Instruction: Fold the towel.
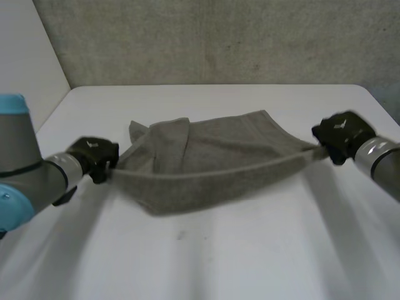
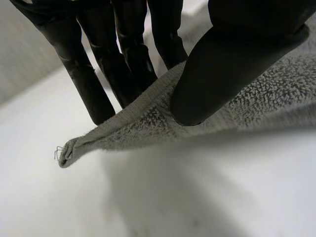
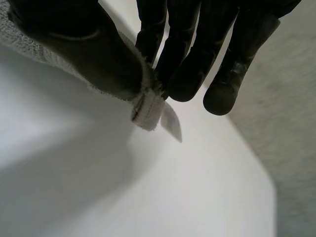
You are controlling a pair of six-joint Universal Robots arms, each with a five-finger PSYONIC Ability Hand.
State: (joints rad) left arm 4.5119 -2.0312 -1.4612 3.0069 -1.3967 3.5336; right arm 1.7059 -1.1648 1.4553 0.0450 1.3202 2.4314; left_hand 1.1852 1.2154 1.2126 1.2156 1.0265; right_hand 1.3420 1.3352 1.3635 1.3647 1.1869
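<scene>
Cloth is pinched by the left hand [image 2: 222, 59] between the thumb and straight fingers [image 2: 98, 74], just behind one corner of the grey towel [image 2: 256, 108]; the corner tip itself is left free beyond the fingertips. A matching grip is made by the right hand [image 3: 84, 49], where the opposite corner is clamped between thumb and fingers, with a small white label [image 3: 171, 123] hanging from the hem.

In the head view the near edge of the towel is drawn into a sagging line between the two hands, both of which are held above the white table [image 1: 250, 262]. The rest of the cloth is spread away from that edge toward the far side, where it appears to rest on the table, rumpled, with the far corner on the left side turned over onto itself.

As a judgement, only the grasping and lifting can be counted as done: no finished fold is seen. The held edge has yet to be carried across to the far edge, laid down in line with it and released. The turned-over corner may need flattening, and a second fold may be required afterwards.
</scene>
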